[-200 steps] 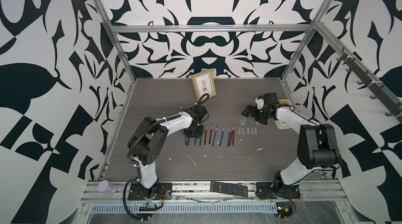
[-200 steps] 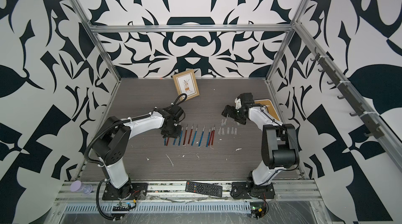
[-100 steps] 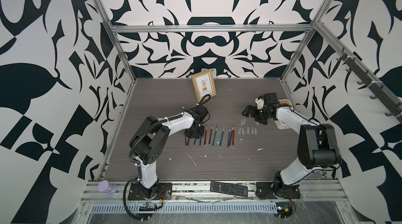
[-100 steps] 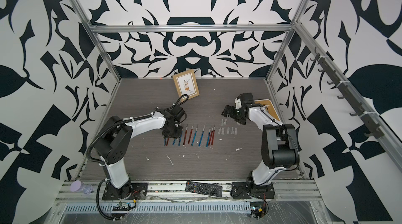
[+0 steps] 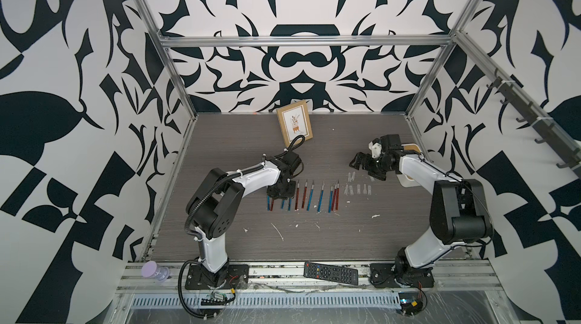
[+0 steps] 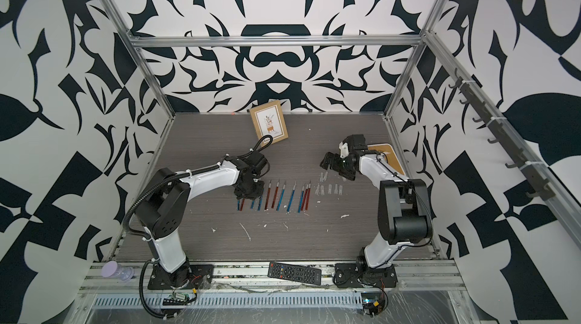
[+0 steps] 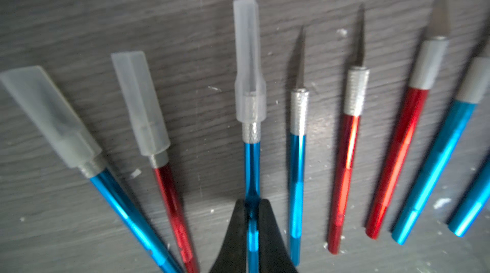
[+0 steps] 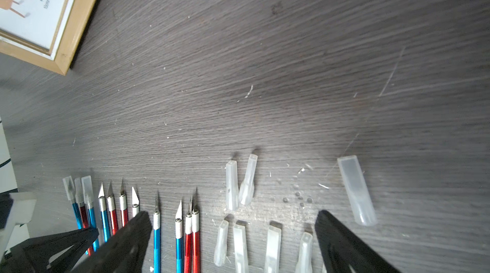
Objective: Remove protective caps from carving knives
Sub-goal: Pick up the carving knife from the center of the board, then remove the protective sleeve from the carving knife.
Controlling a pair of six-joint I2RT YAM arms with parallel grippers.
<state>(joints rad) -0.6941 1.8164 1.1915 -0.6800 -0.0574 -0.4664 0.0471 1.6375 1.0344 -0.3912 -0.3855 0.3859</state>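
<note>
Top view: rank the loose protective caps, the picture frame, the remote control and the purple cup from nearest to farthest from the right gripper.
1. Loose protective caps: on the table, close beside the right gripper.
2. Picture frame: standing near the back wall.
3. Remote control: on the front rail, between the arm bases.
4. Purple cup: front rail, beyond the left arm's base.

Blade ends of leftmost carving knives (image 5: 282, 204) hidden under the left claw (image 5: 280, 194) in both top views
</note>
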